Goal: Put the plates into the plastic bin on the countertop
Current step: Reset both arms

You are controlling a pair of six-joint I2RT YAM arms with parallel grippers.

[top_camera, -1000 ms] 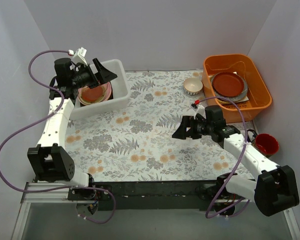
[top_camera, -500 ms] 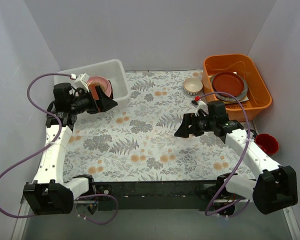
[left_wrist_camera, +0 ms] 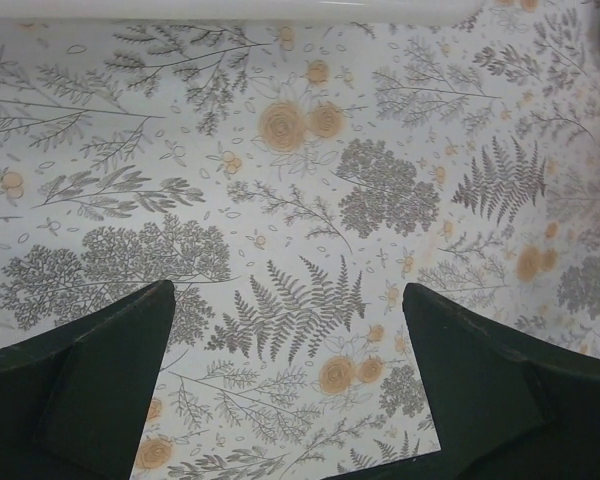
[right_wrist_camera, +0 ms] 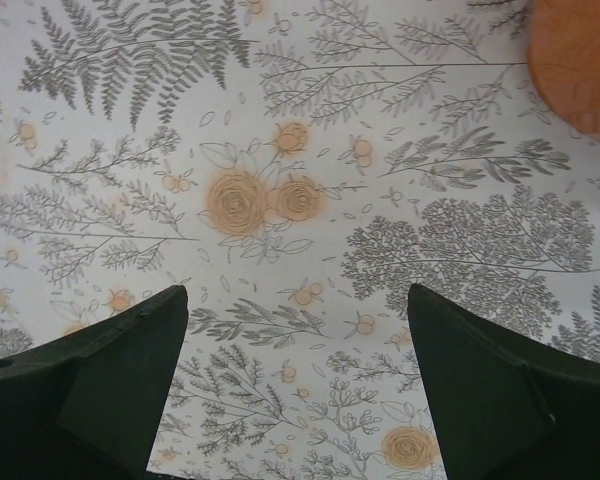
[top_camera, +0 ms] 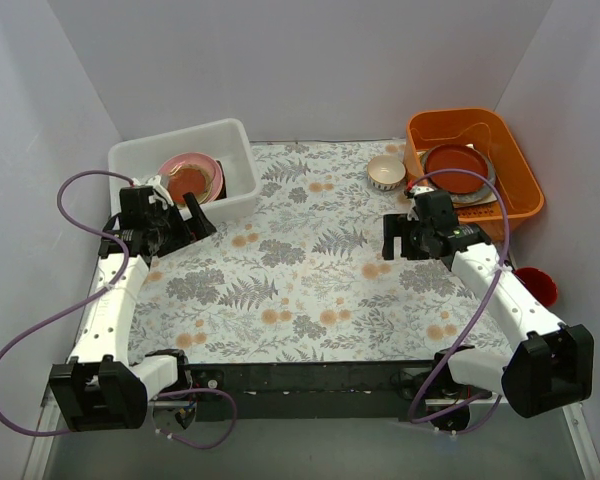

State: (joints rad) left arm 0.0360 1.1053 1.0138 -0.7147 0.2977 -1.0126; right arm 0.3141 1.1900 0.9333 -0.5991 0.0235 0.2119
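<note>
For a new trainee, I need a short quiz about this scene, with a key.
1. True or false: the left gripper and the right gripper are both open and empty.
2. Where does the pink plate lie? A) in the left gripper B) in the plastic bin C) in the right gripper
3. Fill in: the small cream bowl stands beside the ____ tub.
Key: 1 true; 2 B; 3 orange.

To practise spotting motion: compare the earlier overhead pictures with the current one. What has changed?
The left hand drew back from over the plastic bin to above the countertop in front of it, open and empty. The right hand shifted right, toward the orange tub, also open and empty. The plates in the bin, the bowl and the tub stayed put.
</note>
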